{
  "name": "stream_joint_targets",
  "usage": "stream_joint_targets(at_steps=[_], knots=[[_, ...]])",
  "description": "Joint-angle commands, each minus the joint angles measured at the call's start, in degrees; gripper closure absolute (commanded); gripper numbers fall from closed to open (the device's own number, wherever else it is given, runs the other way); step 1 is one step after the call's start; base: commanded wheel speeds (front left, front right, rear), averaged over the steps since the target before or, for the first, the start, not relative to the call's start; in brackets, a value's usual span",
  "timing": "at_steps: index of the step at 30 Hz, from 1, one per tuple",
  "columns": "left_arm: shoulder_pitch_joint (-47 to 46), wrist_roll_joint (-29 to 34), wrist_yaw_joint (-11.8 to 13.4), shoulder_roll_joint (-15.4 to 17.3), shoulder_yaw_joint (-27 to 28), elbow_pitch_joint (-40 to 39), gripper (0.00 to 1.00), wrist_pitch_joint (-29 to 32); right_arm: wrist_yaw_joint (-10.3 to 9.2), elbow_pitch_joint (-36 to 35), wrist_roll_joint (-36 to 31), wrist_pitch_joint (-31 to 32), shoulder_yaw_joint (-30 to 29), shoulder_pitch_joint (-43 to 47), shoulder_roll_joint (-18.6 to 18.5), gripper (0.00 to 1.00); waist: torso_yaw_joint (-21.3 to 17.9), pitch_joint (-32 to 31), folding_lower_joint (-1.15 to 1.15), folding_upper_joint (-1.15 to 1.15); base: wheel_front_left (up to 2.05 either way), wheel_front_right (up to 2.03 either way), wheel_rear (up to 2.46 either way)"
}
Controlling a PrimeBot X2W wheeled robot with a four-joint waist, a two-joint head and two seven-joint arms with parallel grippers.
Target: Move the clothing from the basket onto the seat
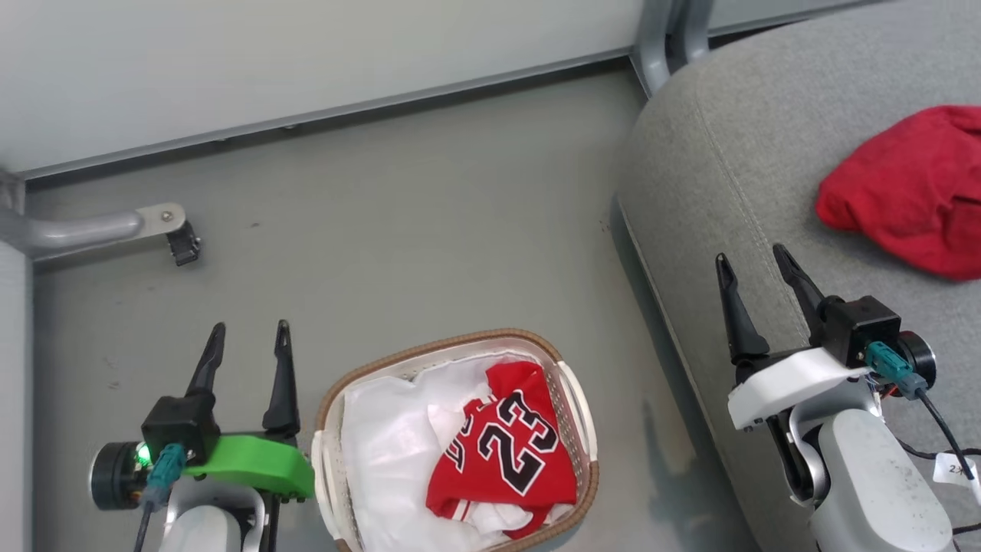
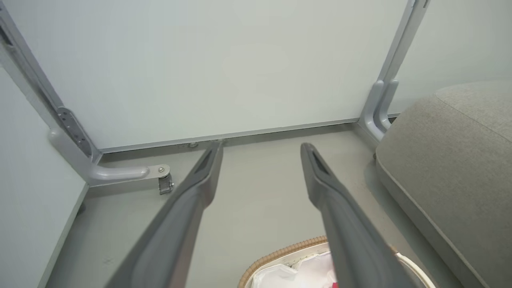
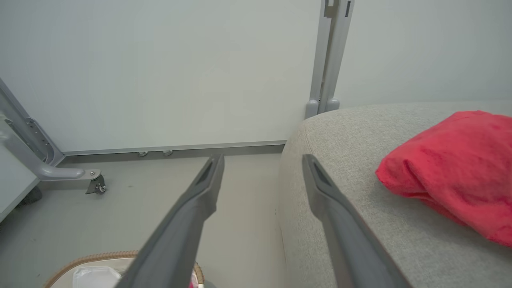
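While one red garment [image 1: 912, 199] lay on the seat [image 1: 713, 153], the jersey [image 1: 506, 452] sat crumpled in the basket [image 1: 460, 343]; left pincer [image 1: 250, 327] and right pincer [image 1: 749, 253] stood released. Soft and light, it was probably best pinched at a raised fold.

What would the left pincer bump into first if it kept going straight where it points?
Nothing stands close ahead of the left pincer. It points over grey floor toward the white wall panel, so it would probably meet that panel; depth is unclear.
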Motion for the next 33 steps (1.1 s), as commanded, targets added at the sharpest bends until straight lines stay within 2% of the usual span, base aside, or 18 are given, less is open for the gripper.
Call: stream_joint_targets(at_steps=[1,8,19,26,33], knots=[[1.68,0.23,0.36,-0.06,1.01,0.15,0.00,-0.04,-0.08,-0.19,-0.25,-0.13,-0.27,1.76,0.25,0.00,4.49,-4.54,0.00,0.00,0.00,0.00,0.00],[5.93,-0.15,0.08,-0.28,4.57,1.14,0.00,-0.05,-0.08,-0.49,-0.51,-0.13,-1.56,6.28,1.50,0.00,6.16,-8.00,0.00,0.00,0.00,0.00,0.00],[10.21,-3.83,0.56,-0.28,3.44,2.10,0.00,-0.05,-0.08,0.81,-0.14,-0.13,-2.53,10.51,2.36,0.00,6.11,-10.17,0.00,0.00,0.00,0.00,0.00],[6.38,-5.41,-0.11,-0.25,-2.59,6.08,0.00,-0.04,-0.08,-1.08,0.09,-0.13,-0.69,6.73,2.23,0.00,4.16,-5.54,0.00,0.00,0.00,0.00,0.00],[-2.47,-8.96,-0.60,-0.22,-12.63,14.11,0.00,-0.04,-0.08,-4.64,1.35,-0.13,1.83,-0.07,0.87,0.00,0.10,4.36,0.00,0.00,0.00,0.00,0.00]])
